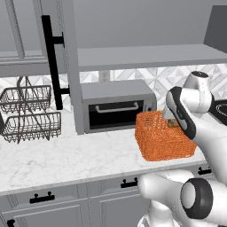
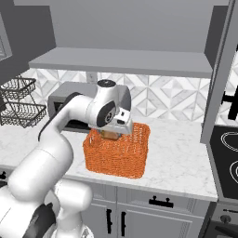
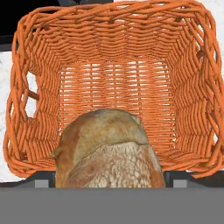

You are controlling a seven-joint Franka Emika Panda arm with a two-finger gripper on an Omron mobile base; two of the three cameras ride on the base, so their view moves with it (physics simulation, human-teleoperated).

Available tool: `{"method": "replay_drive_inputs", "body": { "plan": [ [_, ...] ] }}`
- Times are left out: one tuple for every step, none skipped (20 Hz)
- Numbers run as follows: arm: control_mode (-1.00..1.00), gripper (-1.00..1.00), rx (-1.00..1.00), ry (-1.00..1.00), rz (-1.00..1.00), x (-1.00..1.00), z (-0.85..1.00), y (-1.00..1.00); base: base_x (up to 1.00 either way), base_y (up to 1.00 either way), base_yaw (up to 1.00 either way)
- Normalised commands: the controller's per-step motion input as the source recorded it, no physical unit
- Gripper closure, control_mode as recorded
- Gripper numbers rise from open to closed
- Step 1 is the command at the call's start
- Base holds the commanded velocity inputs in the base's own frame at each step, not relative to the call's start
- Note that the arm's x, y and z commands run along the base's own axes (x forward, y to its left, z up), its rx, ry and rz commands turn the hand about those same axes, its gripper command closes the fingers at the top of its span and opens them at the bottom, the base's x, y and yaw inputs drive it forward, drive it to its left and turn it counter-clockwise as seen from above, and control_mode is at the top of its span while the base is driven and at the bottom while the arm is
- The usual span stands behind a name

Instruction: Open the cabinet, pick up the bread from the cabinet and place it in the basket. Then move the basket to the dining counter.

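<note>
The orange woven basket (image 1: 162, 144) (image 2: 116, 158) (image 3: 113, 39) stands on the marble worktop in front of the toaster oven. My gripper (image 2: 112, 131) (image 3: 109, 180) hangs over its near side, pointing down, shut on the bread (image 3: 109, 153) (image 2: 110, 135), a golden-brown bun that spans the gap between the fingers, which stand wide apart. The bun sits at about rim height, above the basket's bare woven floor. The cabinet (image 1: 146, 56) (image 2: 121, 60) above is open, its left door (image 1: 73, 66) swung out edge-on with a black bar handle (image 1: 52, 62). The dining counter is out of view.
A grey toaster oven (image 1: 117, 104) stands behind the basket. A dark two-tier wire rack (image 1: 29, 113) sits at the left of the worktop. The cabinet's right door (image 2: 218, 83) stands open over the black stove top (image 2: 228, 148). Grey drawers (image 2: 158, 202) run under the worktop edge.
</note>
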Motion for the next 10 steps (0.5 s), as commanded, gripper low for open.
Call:
{"method": "replay_drive_inputs", "body": {
  "plan": [
    [-1.00, 1.00, 0.00, 0.19, 0.00, 0.32, -0.41, -0.14, 0.00, 0.00, 0.00],
    [-1.00, 1.00, 0.00, 0.15, 0.00, 0.34, -0.41, -0.11, 0.00, 0.00, 0.00],
    [-1.00, 1.00, 0.00, 0.11, 0.00, 0.42, -0.40, -0.04, 0.00, 0.00, 0.00],
    [-1.00, 1.00, 0.00, 0.11, 0.00, 0.44, -0.35, -0.03, 0.00, 0.00, 0.00],
    [-1.00, 1.00, 0.00, 0.08, 0.00, 0.46, -0.38, -0.06, 0.00, 0.00, 0.00],
    [-1.00, 1.00, 0.00, 0.06, 0.00, 0.46, -0.36, -0.10, 0.00, 0.00, 0.00],
    [-1.00, 1.00, 0.00, 0.04, 0.00, 0.43, -0.36, -0.16, 0.00, 0.00, 0.00],
    [-1.00, 1.00, 0.00, 0.00, 0.00, 0.39, -0.39, -0.19, 0.00, 0.00, 0.00],
    [-1.00, 1.00, 0.00, 0.00, 0.00, 0.34, -0.43, -0.19, 0.00, 0.00, 0.00],
    [-1.00, 1.00, 0.00, 0.00, 0.00, 0.31, -0.54, -0.12, 0.00, 0.00, 0.00]
  ]
}}
